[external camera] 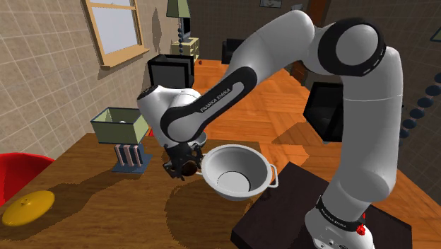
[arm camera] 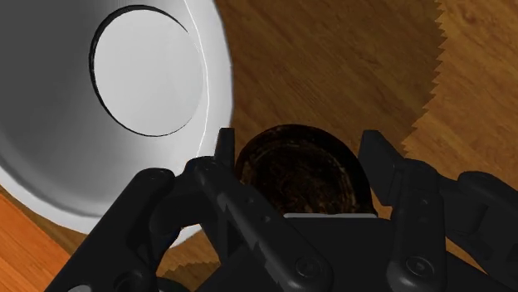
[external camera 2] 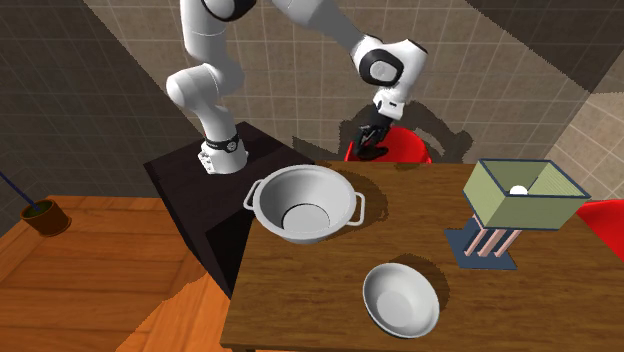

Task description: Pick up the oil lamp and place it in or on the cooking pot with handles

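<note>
Gripper (external camera: pixel 182 166) closed on the lamp (external camera: pixel 189 169). In the wrist view the two black fingers (arm camera: pixel 222 170) clasp the sides of the lamp (arm camera: pixel 299 178), a dark brown, round body seen end on.

The lamp hangs over the wooden table (external camera: pixel 106 205), just beside the near rim of the pot (external camera: pixel 219 159), on the shoulder view's left of it. It is outside the bowl of the pot, and a shadow lies on the boards beneath it.

The pot (external camera 2: pixel 275 200) is pale grey with a flat round bottom and a loop handle on either side. It stands upright near the table edge next to the black stand (external camera 2: pixel 200 185). In the wrist view its wall (arm camera: pixel 66 124) curves close past one finger.

In the second exterior view the gripper (external camera 2: pixel 370 140) hangs at the far side of the table (external camera 2: pixel 300 290), in front of a red seat (external camera 2: pixel 405 148).

Other items:
- A green open box (external camera: pixel 116 124) on ribbed columns and a blue base, at the shoulder view's left. It appears at the second exterior view's right (external camera 2: pixel 520 195).
- A white bowl (external camera 2: pixel 400 300) on the near part of the table in the second exterior view.
- A yellow disc (external camera: pixel 28 207) at the shoulder view's lower left.

The white arm (external camera: pixel 353 106) bends over from the stand (external camera: pixel 283 212).
</note>
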`<action>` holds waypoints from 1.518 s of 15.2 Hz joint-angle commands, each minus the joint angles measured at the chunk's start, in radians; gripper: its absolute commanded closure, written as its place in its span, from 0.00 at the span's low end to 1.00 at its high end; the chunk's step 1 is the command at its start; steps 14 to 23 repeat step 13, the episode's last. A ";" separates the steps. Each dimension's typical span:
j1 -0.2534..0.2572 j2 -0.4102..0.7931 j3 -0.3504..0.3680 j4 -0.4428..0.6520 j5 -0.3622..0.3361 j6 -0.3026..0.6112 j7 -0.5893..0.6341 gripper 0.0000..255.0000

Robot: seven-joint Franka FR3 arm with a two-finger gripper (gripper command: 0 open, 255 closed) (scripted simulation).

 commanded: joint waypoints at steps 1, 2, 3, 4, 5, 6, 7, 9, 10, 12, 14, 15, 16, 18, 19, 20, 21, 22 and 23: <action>-0.047 -0.068 0.003 -0.086 0.023 0.035 -0.043 1.00; -0.068 -0.100 0.003 -0.126 0.035 0.052 -0.066 1.00; -0.089 -0.132 0.002 -0.164 0.047 0.067 -0.089 1.00; -0.108 -0.165 0.001 -0.202 0.059 0.082 -0.114 1.00; -0.127 -0.196 -0.002 -0.238 0.072 0.097 -0.140 1.00; -0.144 -0.228 -0.006 -0.273 0.084 0.111 -0.167 1.00; -0.160 -0.259 -0.011 -0.308 0.096 0.124 -0.194 1.00; -0.189 -0.319 -0.025 -0.373 0.119 0.148 -0.251 1.00; -0.202 -0.348 -0.034 -0.404 0.129 0.160 -0.279 1.00; -0.225 -0.404 -0.056 -0.463 0.147 0.181 -0.337 1.00; -0.236 -0.431 -0.068 -0.491 0.154 0.191 -0.366 1.00; -0.236 -0.431 -0.068 -0.491 0.154 0.191 -0.366 1.00; -0.236 -0.431 -0.068 -0.491 0.154 0.191 -0.366 1.00; -0.236 -0.431 -0.068 -0.491 0.154 0.191 -0.366 1.00; -0.236 -0.431 -0.068 -0.491 0.154 0.191 -0.366 1.00; -0.236 -0.431 -0.068 -0.491 0.154 0.191 -0.366 1.00; -0.236 -0.431 -0.068 -0.491 0.154 0.191 -0.366 1.00; -0.236 -0.431 -0.068 -0.491 0.154 0.191 -0.366 1.00; -0.236 -0.431 -0.068 -0.491 0.154 0.191 -0.366 1.00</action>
